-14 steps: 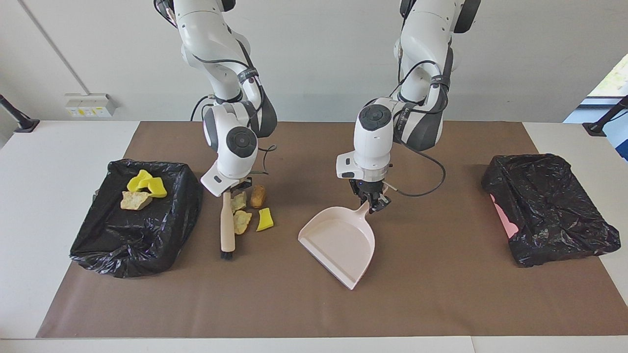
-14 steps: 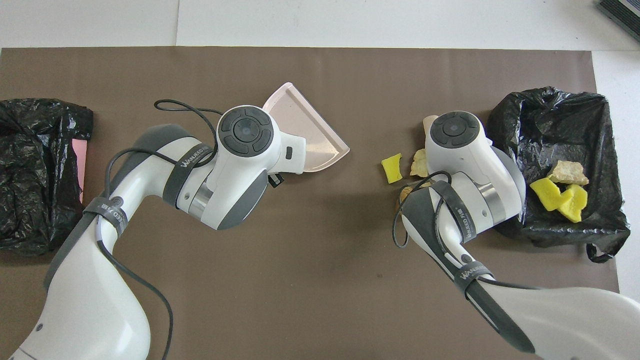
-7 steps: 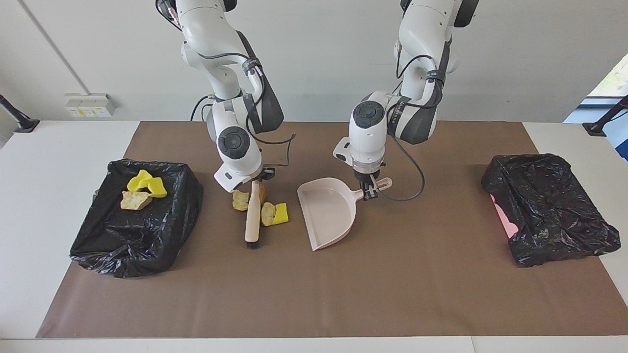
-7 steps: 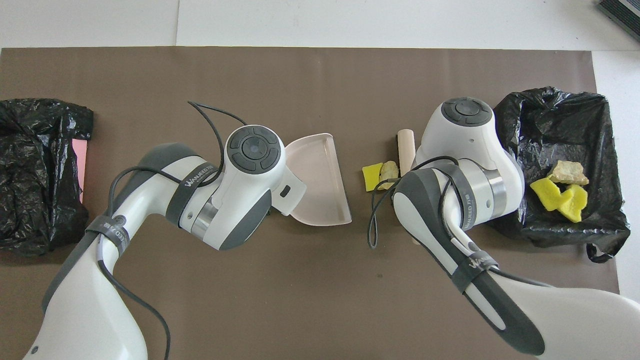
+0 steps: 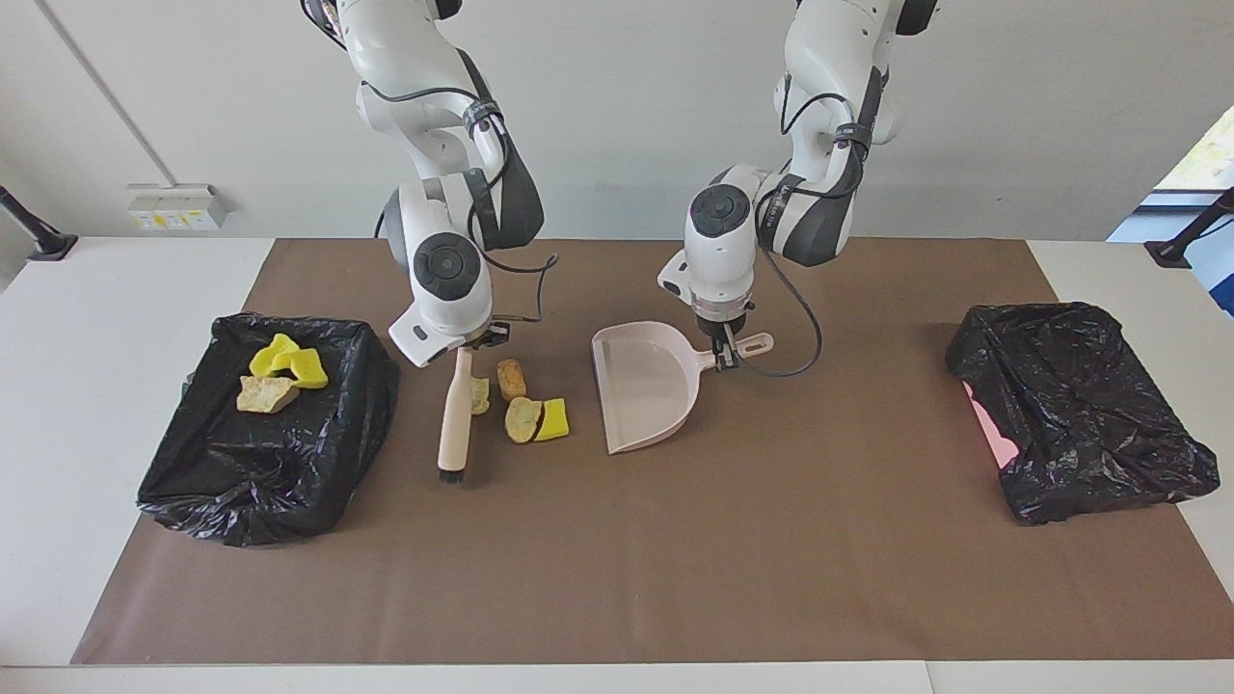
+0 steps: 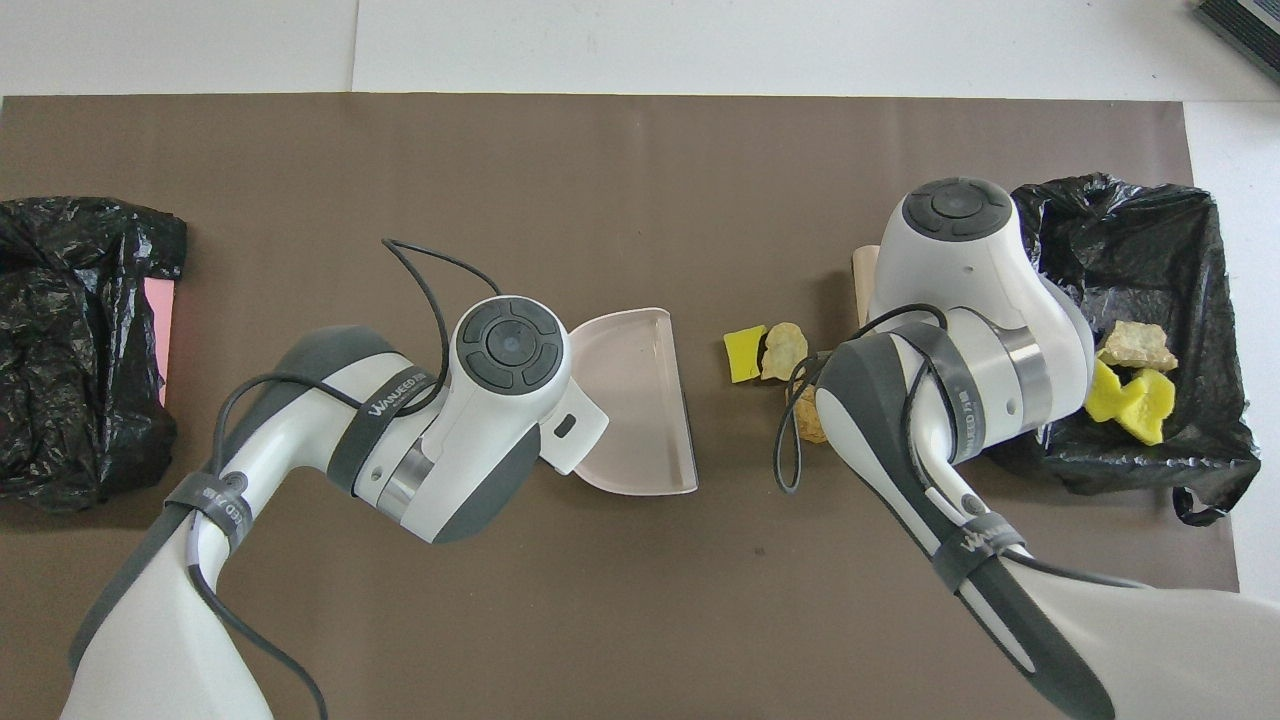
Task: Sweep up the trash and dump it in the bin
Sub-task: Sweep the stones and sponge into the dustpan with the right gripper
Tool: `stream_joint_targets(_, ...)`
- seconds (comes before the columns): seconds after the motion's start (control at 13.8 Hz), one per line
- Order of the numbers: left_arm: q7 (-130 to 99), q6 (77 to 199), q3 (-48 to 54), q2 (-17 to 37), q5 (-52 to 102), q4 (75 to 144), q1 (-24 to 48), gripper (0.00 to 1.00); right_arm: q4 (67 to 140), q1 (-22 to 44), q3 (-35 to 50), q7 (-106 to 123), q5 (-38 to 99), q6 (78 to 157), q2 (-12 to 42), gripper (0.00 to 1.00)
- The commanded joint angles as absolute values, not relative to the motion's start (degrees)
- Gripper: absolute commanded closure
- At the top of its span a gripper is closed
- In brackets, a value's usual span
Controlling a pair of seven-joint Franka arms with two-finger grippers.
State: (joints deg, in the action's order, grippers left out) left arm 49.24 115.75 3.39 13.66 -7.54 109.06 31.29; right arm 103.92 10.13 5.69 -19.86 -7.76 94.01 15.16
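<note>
- Facing view: the right gripper (image 5: 467, 343) is clamped on the upper end of a brush (image 5: 453, 416), whose smooth cream handle slants down to a dark bristle tip held above the brown mat (image 5: 617, 578). This view alone shows that grip; from above the arm covers it.
- The left gripper (image 5: 725, 353) pinches the thin handle of a pale pink dustpan (image 5: 641, 386), a smooth shallow scoop with a raised rim, lying on the mat with its open edge turned toward the loose trash (image 5: 525, 413).
- That trash lies on the mat between brush and dustpan: a rough brown lump, a tan chunk touching a bright yellow foam bit, and a pale piece partly hidden by the brush handle.
- A crinkled, glossy black bag lines the bin (image 5: 265, 434) at the right arm's end of the table; two yellow foam pieces and a tan rocky chunk sit in it.
- A second black bag (image 5: 1080, 405) lies at the left arm's end, pink showing at one edge.
- Overhead view: both grippers are hidden under their own wrists, so nothing of the fingers shows here.
- The dustpan (image 6: 635, 400) shows its flat floor and rim; its handle is covered.
- Only a short stub of the brush (image 6: 864, 285) peeks out beside the right wrist.
- The yellow bit and tan chunk (image 6: 765, 352) lie just beside the pan's open edge, apart from it; another brownish lump seems to sit partly under the right arm.
- The bin (image 6: 1150, 250) is partly covered by that arm.
</note>
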Motion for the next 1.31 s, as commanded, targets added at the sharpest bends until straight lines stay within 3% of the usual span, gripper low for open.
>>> stream_joint_targets(0.0, 47.22, 115.83, 2.46, 11.86, -7.90, 111.36, 32.34, 1.00, 115.10, 9.32, 6.24, -21.53, -11.42, 97.19, 8.02, 1.00)
stream_joint_targets(0.15, 44.22, 115.93, 2.46, 11.78, -10.88, 111.36, 32.52, 1.00, 119.43, 8.09, 6.42, -19.79, -11.43, 102.20, 6.42, 1.00)
stream_joint_targets(0.58, 43.42, 115.93, 2.46, 11.34, -11.34, 112.06, 32.70, 1.00, 118.92, 11.42, 6.59, -14.33, -1.16, 107.04, 9.66, 1.00)
stream_joint_targets(1.23, 43.42, 117.50, 2.46, 11.51, -11.34, 112.06, 31.99, 1.00, 117.86, 17.75, 7.03, -11.69, 21.33, 112.31, 9.84, 1.00)
